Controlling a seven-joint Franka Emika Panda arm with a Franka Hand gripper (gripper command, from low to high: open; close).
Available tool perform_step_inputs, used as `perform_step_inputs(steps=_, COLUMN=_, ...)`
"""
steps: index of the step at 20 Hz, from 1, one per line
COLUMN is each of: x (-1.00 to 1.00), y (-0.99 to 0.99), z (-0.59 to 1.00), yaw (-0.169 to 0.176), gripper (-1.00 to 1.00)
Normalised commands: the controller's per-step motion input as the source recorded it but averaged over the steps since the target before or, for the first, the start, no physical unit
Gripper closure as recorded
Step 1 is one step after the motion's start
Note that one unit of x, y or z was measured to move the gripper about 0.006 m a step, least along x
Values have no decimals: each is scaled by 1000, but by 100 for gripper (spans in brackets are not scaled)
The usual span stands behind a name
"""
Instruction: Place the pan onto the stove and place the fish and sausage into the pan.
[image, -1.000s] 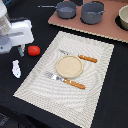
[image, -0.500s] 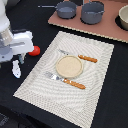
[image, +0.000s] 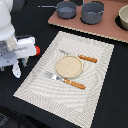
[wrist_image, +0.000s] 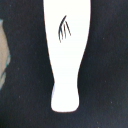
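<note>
The grey-blue pan (image: 65, 8) stands on the pinkish-brown stove (image: 107, 30) at the back, its thin handle pointing to the exterior view's left. My gripper (image: 11, 70) hangs low over the black table at the exterior view's left, and its white fingers look apart with nothing held. The white fish (wrist_image: 64, 50) fills the wrist view, lying flat on the black surface directly below the camera. In the exterior view it shows just below the gripper. The red sausage (image: 36, 50) lies just beside the gripper, towards the placemat, partly hidden by the hand.
A larger grey pot (image: 92, 12) and a cream bowl (image: 123, 17) also stand on the stove. A pale woven placemat (image: 45, 90) holds a round plate (image: 69, 66), a knife (image: 80, 57) and a fork (image: 67, 81) with orange handles.
The gripper has sunk a little lower over the fish at the exterior view's left. Nothing else has moved.
</note>
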Motion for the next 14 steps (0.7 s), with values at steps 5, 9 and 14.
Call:
perform_step_inputs(steps=5, x=-70, y=-99, z=-214, yaw=0, gripper=-100)
perform_step_inputs(steps=9, x=-71, y=-84, z=-154, yaw=0, gripper=-100)
perform_step_inputs(steps=14, x=-9, y=-67, z=-136, yaw=1, gripper=100)
